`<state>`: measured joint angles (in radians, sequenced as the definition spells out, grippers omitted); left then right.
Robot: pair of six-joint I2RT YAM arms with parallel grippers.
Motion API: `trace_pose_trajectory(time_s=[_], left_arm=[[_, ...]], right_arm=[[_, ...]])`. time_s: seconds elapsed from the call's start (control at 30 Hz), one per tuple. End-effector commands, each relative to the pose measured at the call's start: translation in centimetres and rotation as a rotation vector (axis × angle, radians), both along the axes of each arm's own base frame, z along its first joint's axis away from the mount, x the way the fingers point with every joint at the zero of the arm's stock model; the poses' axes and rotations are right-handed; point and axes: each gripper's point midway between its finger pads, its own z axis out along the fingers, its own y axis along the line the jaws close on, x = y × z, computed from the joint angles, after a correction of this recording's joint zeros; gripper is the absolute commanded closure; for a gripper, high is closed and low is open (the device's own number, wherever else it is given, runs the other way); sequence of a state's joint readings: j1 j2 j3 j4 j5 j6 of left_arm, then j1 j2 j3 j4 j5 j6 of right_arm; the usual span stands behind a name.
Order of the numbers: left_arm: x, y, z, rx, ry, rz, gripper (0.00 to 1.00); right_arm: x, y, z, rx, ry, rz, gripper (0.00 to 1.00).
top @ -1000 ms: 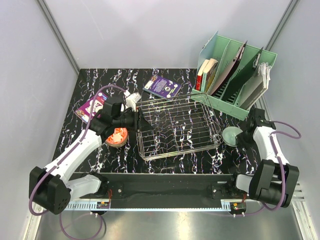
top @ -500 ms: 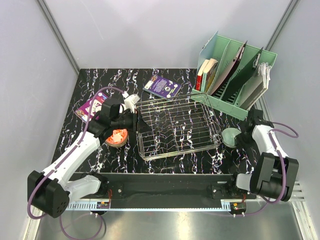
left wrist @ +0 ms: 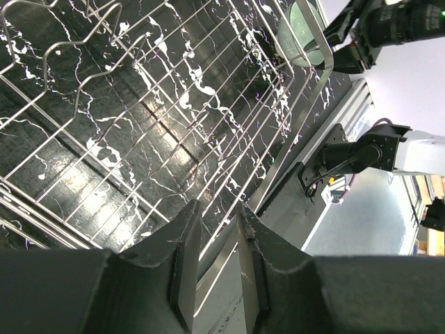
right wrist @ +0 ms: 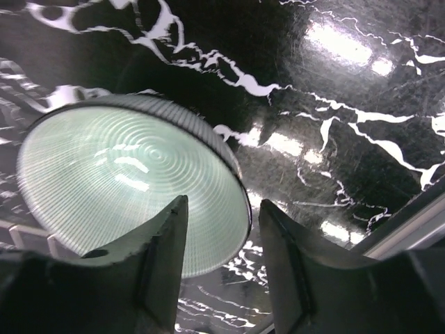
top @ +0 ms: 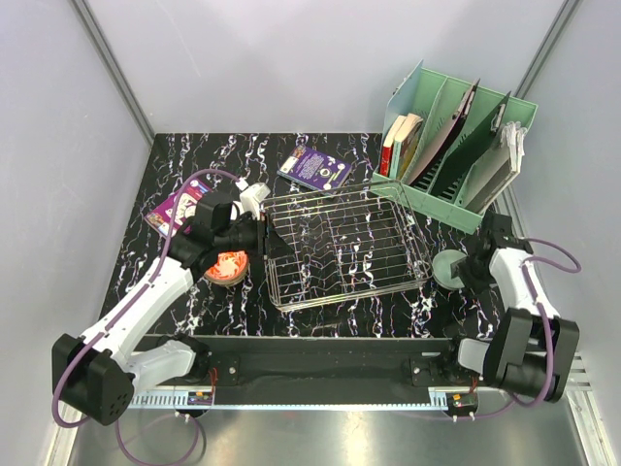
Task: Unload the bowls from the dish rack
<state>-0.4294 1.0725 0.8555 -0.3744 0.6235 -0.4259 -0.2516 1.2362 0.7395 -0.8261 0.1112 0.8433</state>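
The chrome wire dish rack [top: 344, 243] stands mid-table, and no bowl shows inside it. My left gripper [top: 262, 233] is at its left end; in the left wrist view the gripper [left wrist: 217, 209] has its fingers closed narrowly on the rack's rim bar [left wrist: 306, 97]. A red floral bowl [top: 229, 264] sits on the table just left of the rack. A pale green bowl [top: 448, 264] rests on the table right of the rack. My right gripper [right wrist: 219, 264] stands open astride that bowl's [right wrist: 132, 181] rim, one finger over the inside and one outside.
A mint-green file organizer [top: 451, 146] with books stands at the back right, close to the right arm. A purple book [top: 314, 168] lies behind the rack and another booklet [top: 175, 209] at the left. The table's near edge runs just below the rack.
My right gripper has opened and let go of the pale green bowl, which now sits on the table. The left arm shifted slightly and kept its grip.
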Motion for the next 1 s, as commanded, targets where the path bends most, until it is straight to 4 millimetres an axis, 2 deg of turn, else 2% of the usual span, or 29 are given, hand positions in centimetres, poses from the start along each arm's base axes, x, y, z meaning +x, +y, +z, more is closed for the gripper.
trace_pose_trajectory(time_s=[0.0, 0.1, 0.13, 0.3, 0.4, 0.53, 0.7, 0.87, 0.93, 0.97], left_arm=[[0.3, 0.5, 0.2, 0.015, -0.032, 0.022, 0.71], [0.9, 1.3, -0.4, 0.047, -0.026, 0.074, 0.70], [1.1, 1.5, -0.4, 0.051, -0.027, 0.095, 0.69], [3.1, 4.8, -1.1, 0.184, -0.032, 0.286, 0.46], [3.8, 6.7, -1.8, 0.275, -0.030, 0.372, 0.40], [4.6, 7.8, -2.2, 0.323, -0.026, 0.418, 0.39], [5.8, 8.5, -2.4, 0.366, -0.004, 0.467, 0.39], [6.3, 8.2, -4.3, 0.410, 0.053, 0.447, 0.40], [6.6, 7.8, -4.8, 0.409, 0.074, 0.436, 0.41], [6.8, 7.3, -4.5, 0.390, 0.071, 0.421, 0.42]], right_arm=[[0.3, -0.1, 2.5, -0.017, -0.093, -0.032, 0.44], [0.1, 0.0, 4.5, -0.023, -0.131, -0.032, 0.44], [0.0, 0.1, 5.3, -0.026, -0.157, -0.031, 0.40], [-0.8, 0.8, 9.2, -0.027, -0.247, -0.010, 0.38], [-0.8, 1.4, 11.6, -0.021, -0.332, 0.027, 0.38], [-0.2, 2.3, 14.1, 0.006, -0.401, 0.086, 0.37], [0.9, 2.2, 17.8, -0.015, -0.473, 0.120, 0.37], [1.8, 2.5, 19.2, -0.003, -0.508, 0.136, 0.37], [2.1, 2.6, 19.2, 0.007, -0.510, 0.132, 0.37], [2.2, 2.7, 19.1, 0.016, -0.511, 0.137, 0.37]])
